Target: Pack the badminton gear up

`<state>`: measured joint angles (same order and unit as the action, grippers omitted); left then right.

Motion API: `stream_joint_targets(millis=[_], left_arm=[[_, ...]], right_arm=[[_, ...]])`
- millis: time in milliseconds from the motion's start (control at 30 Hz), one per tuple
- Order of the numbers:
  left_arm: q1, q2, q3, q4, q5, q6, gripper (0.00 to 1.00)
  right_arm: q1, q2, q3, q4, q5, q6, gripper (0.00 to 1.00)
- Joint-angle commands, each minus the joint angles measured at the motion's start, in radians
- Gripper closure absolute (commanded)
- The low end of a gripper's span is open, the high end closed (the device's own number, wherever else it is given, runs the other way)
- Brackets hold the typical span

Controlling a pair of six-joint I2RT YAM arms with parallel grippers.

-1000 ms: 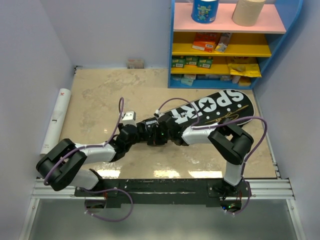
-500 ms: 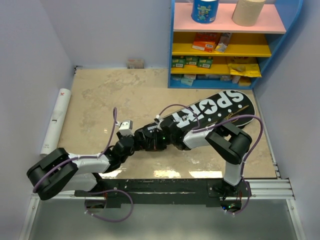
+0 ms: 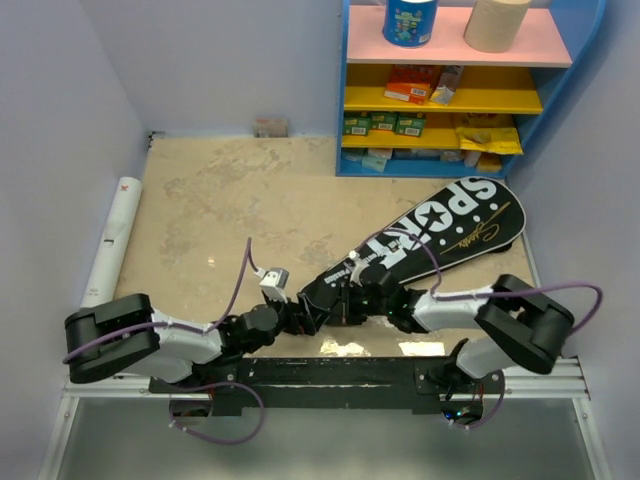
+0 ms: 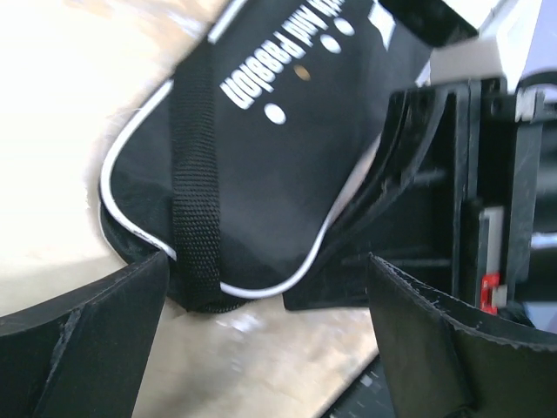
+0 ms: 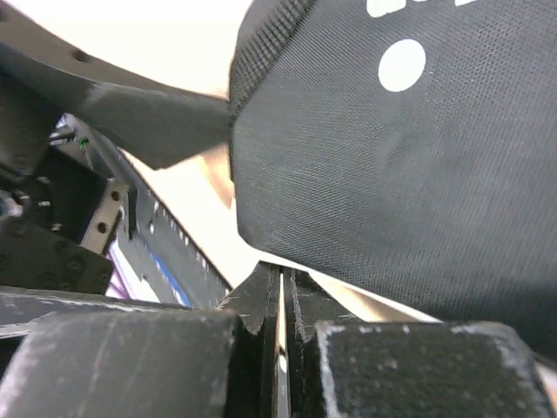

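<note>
The bag (image 3: 440, 235) looks soft and light, its strap (image 4: 196, 200) a fair hold for the left gripper (image 4: 268, 287), jaws wide and empty, while the right gripper (image 5: 280, 287) has its jaws pressed together.

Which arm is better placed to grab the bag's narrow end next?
Probably left: the left gripper is open, framing the bag at its narrow strapped end; the right gripper is shut at the bag's edge.

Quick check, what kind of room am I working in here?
Likely a staged test cell: plain lilac walls box in a beige tabletop, with a small blue shelf of packaged goods.
</note>
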<state>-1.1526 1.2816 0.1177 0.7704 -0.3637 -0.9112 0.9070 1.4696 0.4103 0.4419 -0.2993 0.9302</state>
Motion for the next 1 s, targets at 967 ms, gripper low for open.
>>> stream_joint_targets(millis=[967], left_arm=[[-0.17,0.182,0.091,0.262,0.339,0.005,0.02]], right_arm=[[0.187,0.075,-0.084,0.511,0.158,0.194,1.0]])
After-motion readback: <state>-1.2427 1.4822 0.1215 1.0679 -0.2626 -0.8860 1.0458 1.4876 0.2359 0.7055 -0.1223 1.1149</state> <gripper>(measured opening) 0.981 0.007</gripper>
